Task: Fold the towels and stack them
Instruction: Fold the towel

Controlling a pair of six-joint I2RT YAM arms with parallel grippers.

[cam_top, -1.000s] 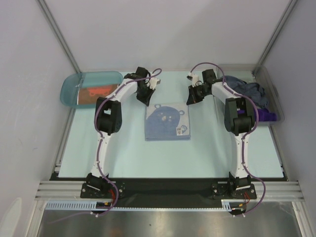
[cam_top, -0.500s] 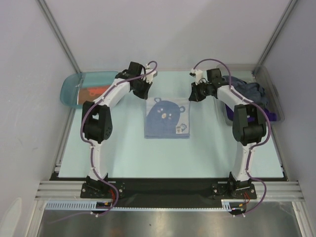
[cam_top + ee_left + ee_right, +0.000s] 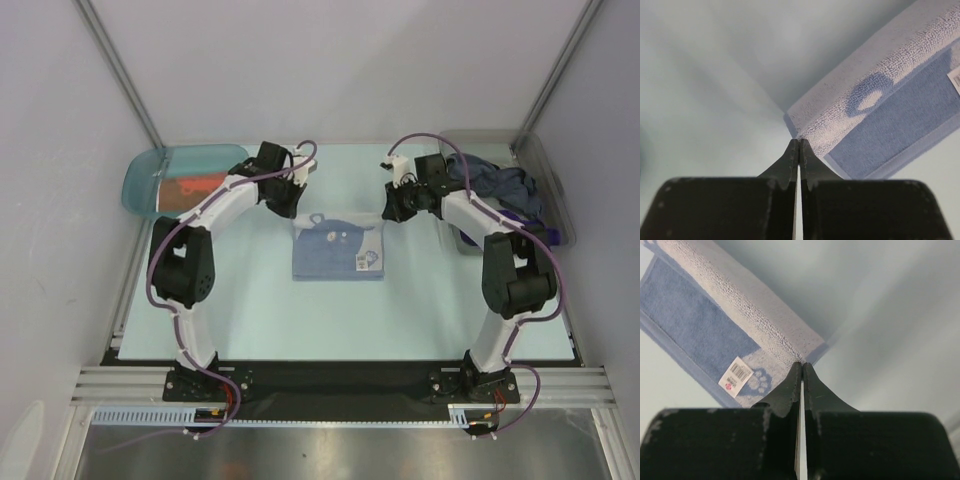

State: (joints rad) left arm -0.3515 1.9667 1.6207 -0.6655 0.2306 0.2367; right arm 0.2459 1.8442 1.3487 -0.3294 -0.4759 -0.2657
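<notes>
A pale blue-white towel [image 3: 338, 255] with a bear print lies mid-table, its far edge lifted and curling toward me so the pale underside shows. My left gripper [image 3: 292, 212] is shut on its far left corner, and in the left wrist view the closed tips [image 3: 799, 142] pinch that corner of the towel [image 3: 890, 100]. My right gripper [image 3: 391, 214] is shut on the far right corner; its tips [image 3: 802, 365] bite the towel [image 3: 715, 320] next to a paw print and a barcode label [image 3: 736, 377]. An orange-brown towel [image 3: 190, 188] lies in the tray. Grey-blue [image 3: 500, 180] and purple [image 3: 545, 234] towels sit in the bin.
A teal plastic tray [image 3: 140, 180] stands at the far left of the mat. A clear grey bin [image 3: 560, 205] stands at the far right against the wall. White walls close in the back and both sides.
Both grippers have lifted the towel's far corners and drawn them toward the near side. The far edge now folds over and hides part of the bear print.
</notes>
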